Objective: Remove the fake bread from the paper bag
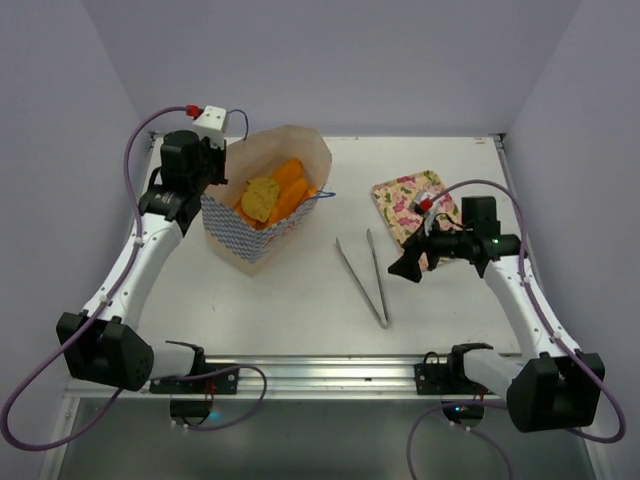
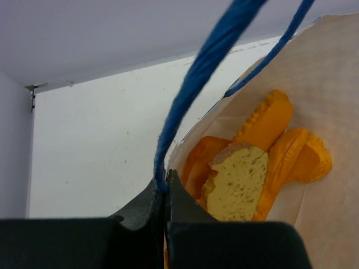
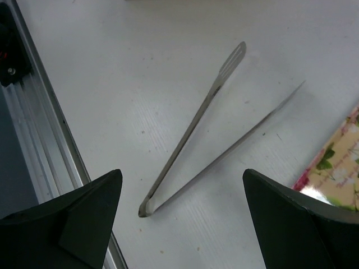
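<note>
Two jobs: left gripper (image 2: 166, 182), clenched on the blue handle (image 2: 190, 84) of the paper bag (image 1: 250, 242), steadies it; right gripper (image 3: 182, 174), released, should centre over the tongs (image 3: 196, 120).

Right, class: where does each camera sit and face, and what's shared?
Top external: high behind the left arm and right arm, both shown, looking down on the table.
Left wrist: looks past the shut left gripper, pinching the handle of the paper bag, at the fake bread.
Right wrist: looks down through the open right gripper at the tongs.
Shared: tongs, top and right wrist.
</note>
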Controlling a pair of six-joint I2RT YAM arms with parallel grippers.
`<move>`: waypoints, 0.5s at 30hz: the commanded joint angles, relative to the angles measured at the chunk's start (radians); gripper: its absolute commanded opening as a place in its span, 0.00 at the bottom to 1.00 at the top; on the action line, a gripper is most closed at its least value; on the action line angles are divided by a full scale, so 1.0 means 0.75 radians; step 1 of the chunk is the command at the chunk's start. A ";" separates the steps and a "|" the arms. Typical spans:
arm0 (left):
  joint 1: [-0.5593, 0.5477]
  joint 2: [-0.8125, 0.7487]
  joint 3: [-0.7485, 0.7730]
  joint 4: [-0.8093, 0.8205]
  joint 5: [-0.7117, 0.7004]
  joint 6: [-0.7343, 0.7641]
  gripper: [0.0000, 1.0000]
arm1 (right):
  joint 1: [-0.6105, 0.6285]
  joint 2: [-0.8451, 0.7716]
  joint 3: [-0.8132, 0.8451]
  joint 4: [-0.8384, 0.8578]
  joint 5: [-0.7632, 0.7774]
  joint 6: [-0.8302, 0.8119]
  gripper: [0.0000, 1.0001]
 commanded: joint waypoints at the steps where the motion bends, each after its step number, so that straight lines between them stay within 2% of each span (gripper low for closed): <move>1: 0.075 0.006 0.029 0.100 -0.025 0.005 0.00 | 0.181 0.054 0.047 0.124 0.280 0.121 0.93; 3: 0.099 0.011 0.016 0.112 -0.025 -0.003 0.00 | 0.308 0.103 0.049 0.208 0.417 0.191 0.96; 4: 0.120 0.017 0.012 0.114 -0.021 -0.014 0.00 | 0.353 0.120 0.049 0.239 0.570 0.213 0.97; 5: 0.126 0.019 0.006 0.116 -0.018 -0.018 0.00 | 0.453 0.142 0.051 0.259 0.652 0.232 0.99; 10: 0.169 0.023 -0.014 0.116 -0.016 -0.050 0.00 | 0.740 0.328 0.019 0.421 1.135 0.426 0.99; 11: 0.173 0.019 -0.027 0.108 -0.016 -0.053 0.00 | 0.825 0.353 0.017 0.443 1.304 0.451 0.99; 12: 0.177 0.013 -0.035 0.106 -0.016 -0.053 0.00 | 0.855 0.387 0.015 0.456 1.389 0.526 0.99; 15: 0.183 -0.024 -0.082 0.106 -0.014 -0.093 0.00 | 0.920 0.406 -0.006 0.472 1.518 0.575 0.99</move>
